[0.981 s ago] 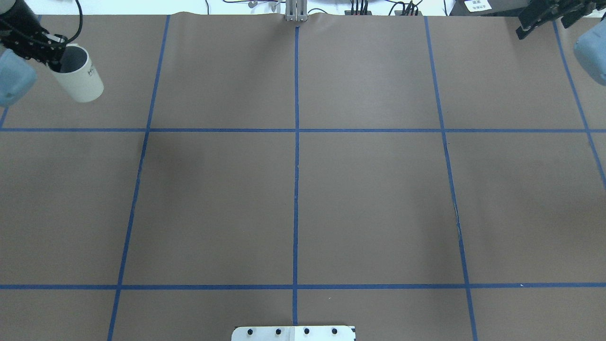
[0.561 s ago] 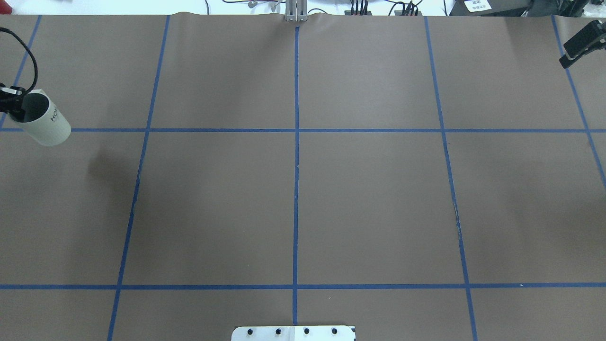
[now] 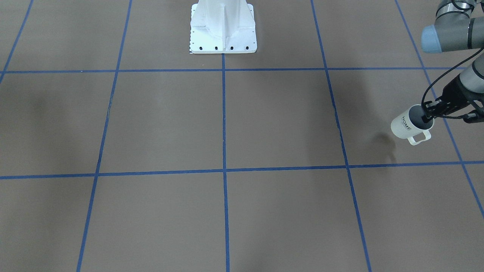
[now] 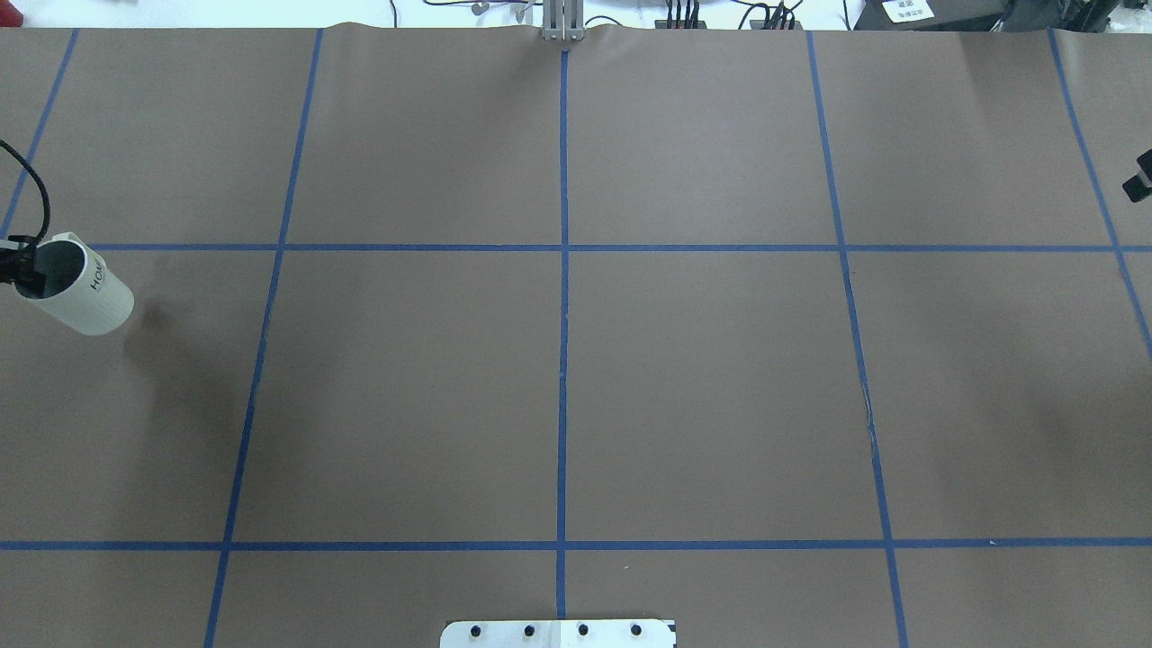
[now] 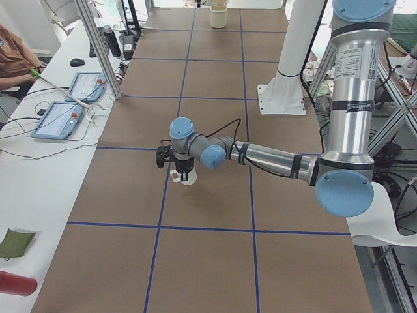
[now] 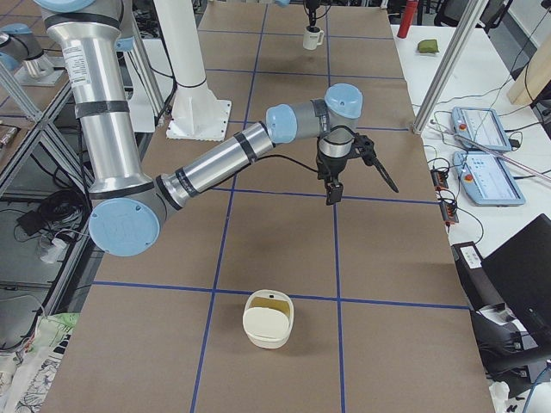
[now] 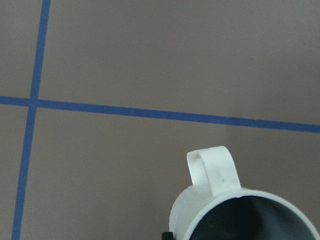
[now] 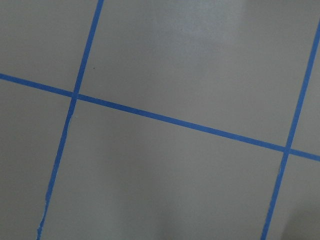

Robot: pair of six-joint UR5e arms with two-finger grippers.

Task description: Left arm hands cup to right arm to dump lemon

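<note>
Blue tape grids the brown surface [image 3: 280, 121]. The left hand [image 3: 428, 116] pinches the rim of the HOME cup [image 3: 404, 126], held upright above the surface's left end; its dark inside hides any contents. The right hand [image 4: 1140, 183] is wide open.

The cup [image 4: 85, 301] hangs over the table's [image 4: 576, 360] left end, rim between the left gripper's [image 3: 426, 116] fingers [image 3: 432, 112]
</note>
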